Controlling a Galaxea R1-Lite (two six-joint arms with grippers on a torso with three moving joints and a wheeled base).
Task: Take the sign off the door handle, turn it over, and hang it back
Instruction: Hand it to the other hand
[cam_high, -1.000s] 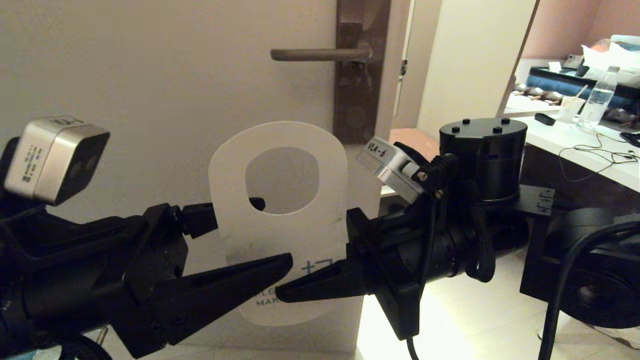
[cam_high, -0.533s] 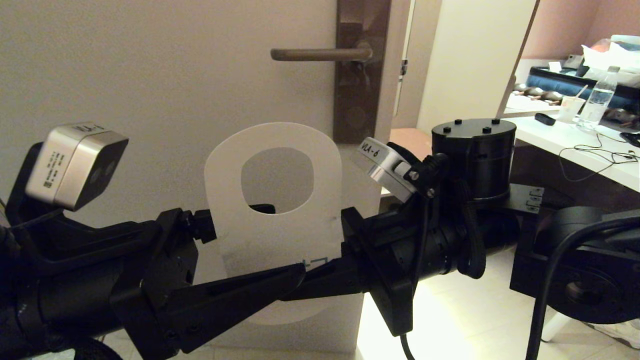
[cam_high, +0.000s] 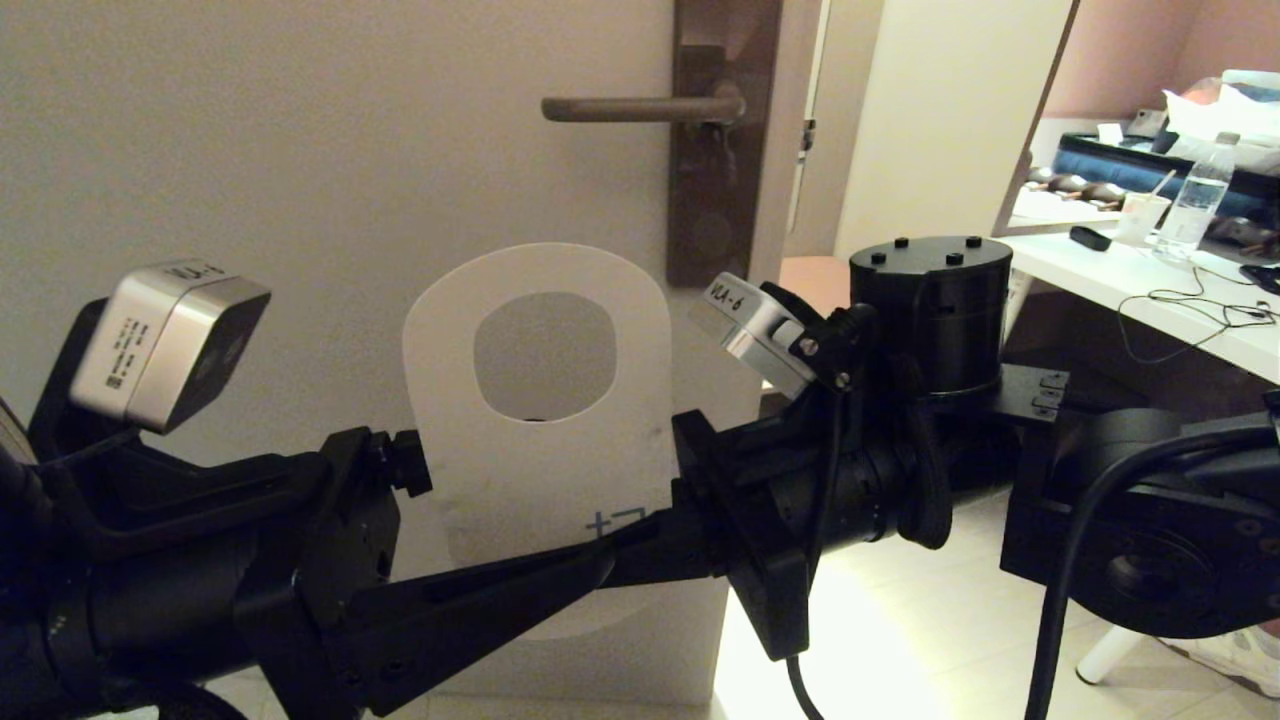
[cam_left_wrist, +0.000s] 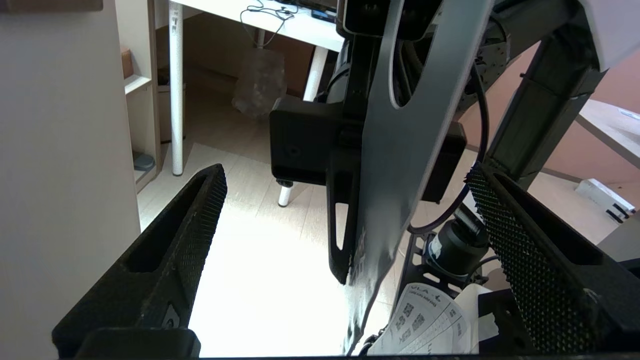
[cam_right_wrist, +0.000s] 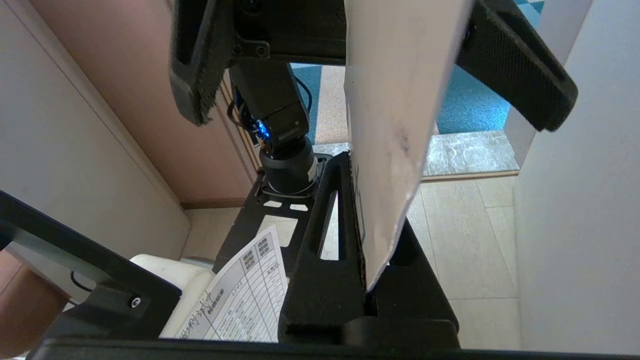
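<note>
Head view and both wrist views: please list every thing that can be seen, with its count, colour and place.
sign: one, pale grey-white, held upright in front of the door, below the handle.
door handle: one, dark bronze-brown, on the door, bare.
door: one, off-white, ahead.
desk: one, white, at the far right.
water bottle: one, clear, on the desk.
cup: one, pale, beside the bottle.
right gripper: one, black, shut on the sign's right edge.
left gripper: one, black, open, fingers either side of the sign.

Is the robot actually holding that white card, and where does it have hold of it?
Yes. The right gripper pinches the sign at its lower right edge; the left gripper is open around it.
</note>
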